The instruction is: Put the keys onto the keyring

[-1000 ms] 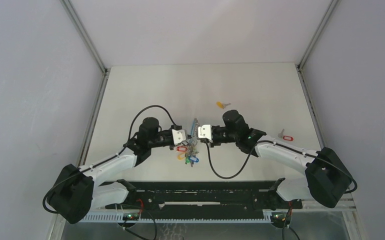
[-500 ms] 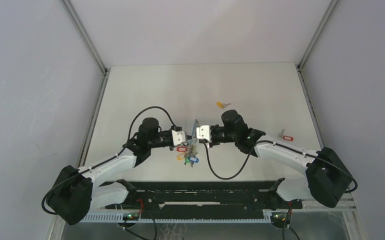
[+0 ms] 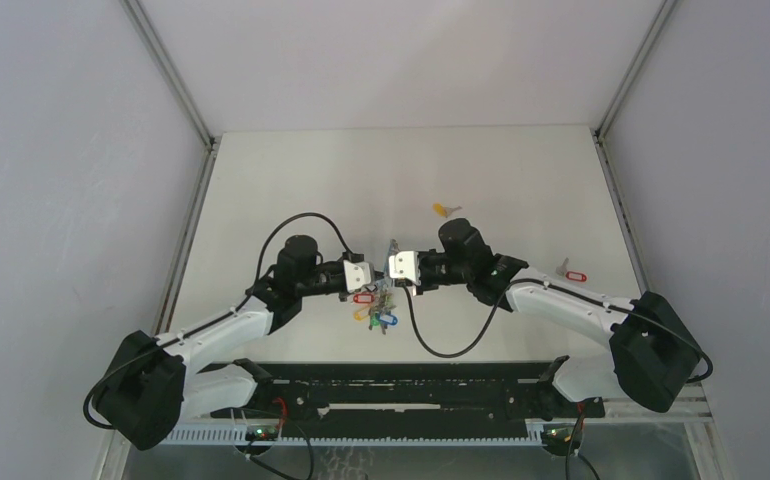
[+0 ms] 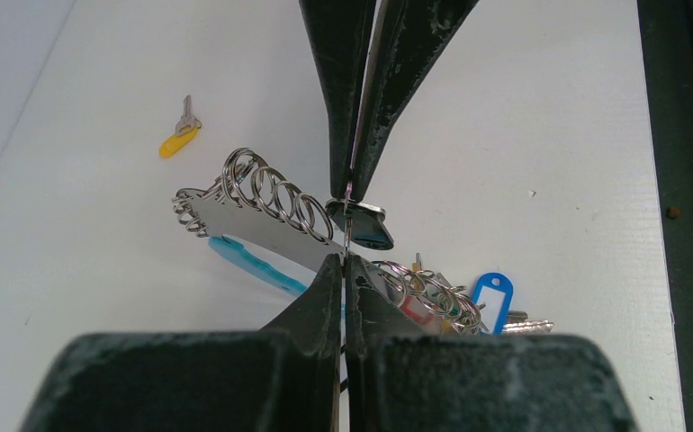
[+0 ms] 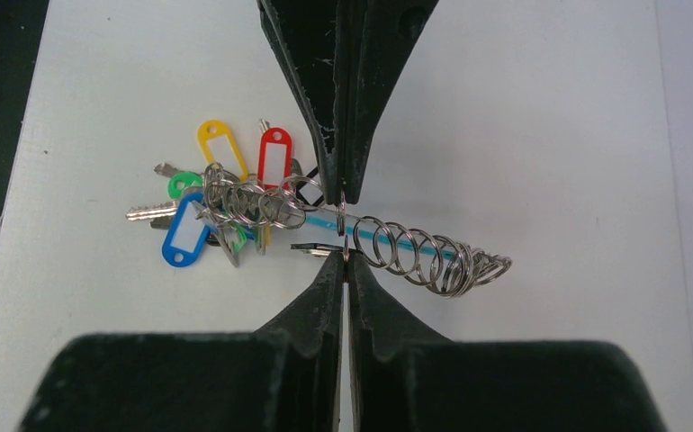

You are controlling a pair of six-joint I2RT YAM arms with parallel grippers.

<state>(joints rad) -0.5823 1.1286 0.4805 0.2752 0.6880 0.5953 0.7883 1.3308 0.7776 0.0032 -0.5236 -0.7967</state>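
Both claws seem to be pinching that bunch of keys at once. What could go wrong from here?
The left gripper and right gripper each pinch only thin wire at the keyring, so it might slip free and drop onto the table. If the arms pull apart, they could stretch its coil.

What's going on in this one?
Both arms meet mid-table at the keyring. The left gripper and the right gripper are each shut on its metal rings from opposite sides, with the coloured tags bunched at its near end. Two single keys, a yellow-tagged key and a red-tagged key, lie loose on the table, not yet on the ring.
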